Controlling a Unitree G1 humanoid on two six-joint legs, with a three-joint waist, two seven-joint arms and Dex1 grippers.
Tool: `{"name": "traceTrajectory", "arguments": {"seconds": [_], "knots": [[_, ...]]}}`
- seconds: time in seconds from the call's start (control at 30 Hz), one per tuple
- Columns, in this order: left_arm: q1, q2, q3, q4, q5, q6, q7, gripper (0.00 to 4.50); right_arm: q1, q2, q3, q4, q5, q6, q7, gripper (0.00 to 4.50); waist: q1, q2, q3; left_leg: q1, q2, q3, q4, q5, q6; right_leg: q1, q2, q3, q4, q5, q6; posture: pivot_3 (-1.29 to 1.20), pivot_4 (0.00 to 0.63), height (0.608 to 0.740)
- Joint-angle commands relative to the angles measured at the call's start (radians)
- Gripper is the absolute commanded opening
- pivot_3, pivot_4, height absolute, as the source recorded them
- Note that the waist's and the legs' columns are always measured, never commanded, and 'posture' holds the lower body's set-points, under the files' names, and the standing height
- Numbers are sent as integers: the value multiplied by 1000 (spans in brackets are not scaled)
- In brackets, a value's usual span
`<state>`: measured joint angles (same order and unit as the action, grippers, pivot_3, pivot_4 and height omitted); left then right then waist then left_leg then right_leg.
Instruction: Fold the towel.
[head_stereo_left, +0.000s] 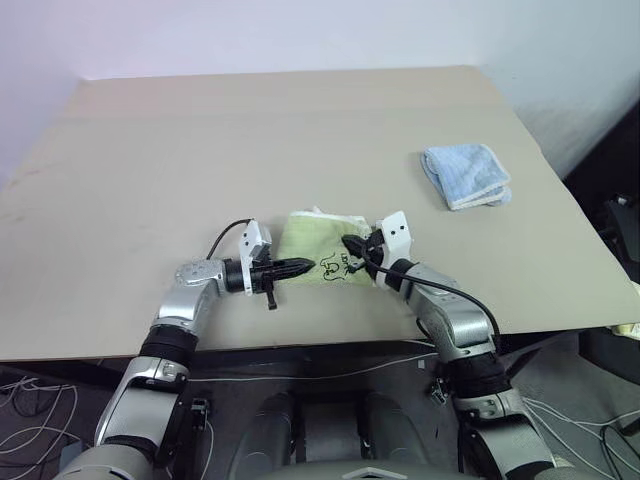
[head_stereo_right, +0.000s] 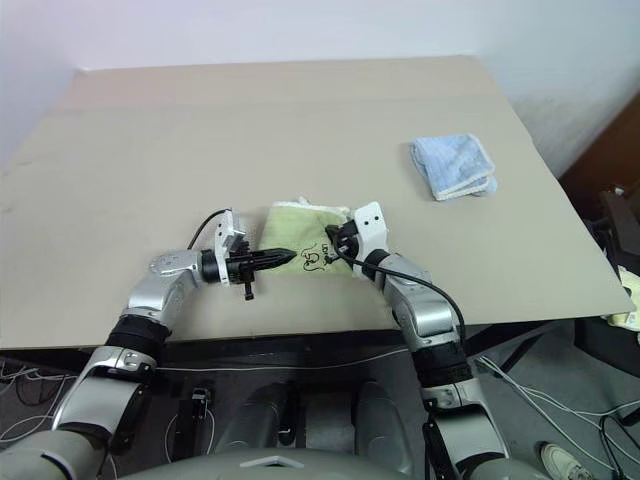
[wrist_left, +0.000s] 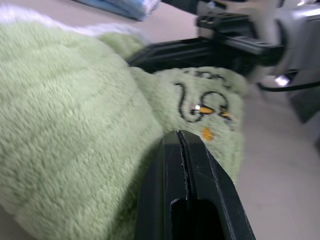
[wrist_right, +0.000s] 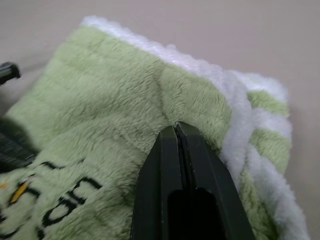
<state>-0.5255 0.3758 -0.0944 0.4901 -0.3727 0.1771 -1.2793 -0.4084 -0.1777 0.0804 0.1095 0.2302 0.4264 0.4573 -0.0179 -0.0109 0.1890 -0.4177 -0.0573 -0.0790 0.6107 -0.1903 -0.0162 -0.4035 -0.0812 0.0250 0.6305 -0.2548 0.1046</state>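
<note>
Towel (head_stereo_left: 318, 247) lying bunched into a small folded wad near the table's (head_stereo_left: 120, 200) front edge, roughly at 6 o'clock from the table's middle, well apart from the blue cloth (head_stereo_left: 466, 176) out at 2 o'clock. Left gripper (head_stereo_left: 304, 267) reaching in level from 9 o'clock, fingers pressed together, tip over the wad's front middle; from the wrist view, tip resting against the terry with no cloth visibly pinched between the fingers. Right gripper (head_stereo_left: 350, 243) coming in from 4 o'clock, fingers likewise together, tip buried against the pile near the white edging, whether on a fold of cloth not possible to say. Both tips nearly meeting over the printed dark markings, so equally near. Long axis of the wad running about 9 to 3 o'clock, across the robot's front, with the white edge at the far side. Probably a late stage: folded small already, next move likely turning on pressing or releasing across that front edge.
</note>
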Motion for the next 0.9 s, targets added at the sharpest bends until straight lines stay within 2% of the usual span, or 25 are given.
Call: {"name": "traceTrajectory", "arguments": {"seconds": [0.03, 0.1, 0.27, 0.43, 0.6, 0.67, 0.9], "knots": [[-12, 22, 45, -96, -85, 135, -20, 574, -39, -19, -92, -9, 83, 19, 36, 390, 2, 0, 0, -1, 0, 0, 0, 0, 0, 0, 0, 0, 0, 0, 0, 0, 150, 740], [-21, 40, 63, -151, -128, 214, -21, 1206, -62, -16, -144, -37, 171, 66, 72, 882, 2, 0, 0, -2, 0, -1, 1, 0, 0, -2, 0, 0, 0, 1, 1, 0, 150, 740], [-37, 66, 134, -197, -174, 291, 29, 2913, -115, -39, -214, -61, 290, 162, 112, 2609, 2, 0, 1, -4, 0, -1, 0, 0, 0, -4, 0, 0, 0, 1, 2, 0, 150, 740], [-17, 113, 181, -238, -193, 376, 97, 4500, -144, -113, -234, -107, 361, 327, 117, 4402, 1, 0, 1, -5, 0, -1, -1, 0, 0, -6, 0, 0, 0, 1, 2, 0, 150, 740], [26, 162, 199, -291, -145, 485, 275, 4500, -139, -222, -200, -130, 347, 430, 132, 4490, 2, 1, 1, -7, 0, 0, 0, 0, 0, -7, -1, 0, 0, 1, 1, 0, 150, 740], [26, 151, 244, -329, -192, 600, 376, 4500, -119, -262, -188, -166, 368, 478, 155, 4490, 4, 1, 1, -7, 0, -1, 0, 0, 0, -7, -1, 0, 0, 1, 1, 0, 150, 740], [-15, 103, 356, -358, -358, 916, 528, 4500, -35, -343, -220, -236, 457, 547, 267, 4490, 6, 0, 1, -9, 0, -1, 1, 0, 0, -7, -1, -1, -1, 1, 2, 0, 150, 740]]}}
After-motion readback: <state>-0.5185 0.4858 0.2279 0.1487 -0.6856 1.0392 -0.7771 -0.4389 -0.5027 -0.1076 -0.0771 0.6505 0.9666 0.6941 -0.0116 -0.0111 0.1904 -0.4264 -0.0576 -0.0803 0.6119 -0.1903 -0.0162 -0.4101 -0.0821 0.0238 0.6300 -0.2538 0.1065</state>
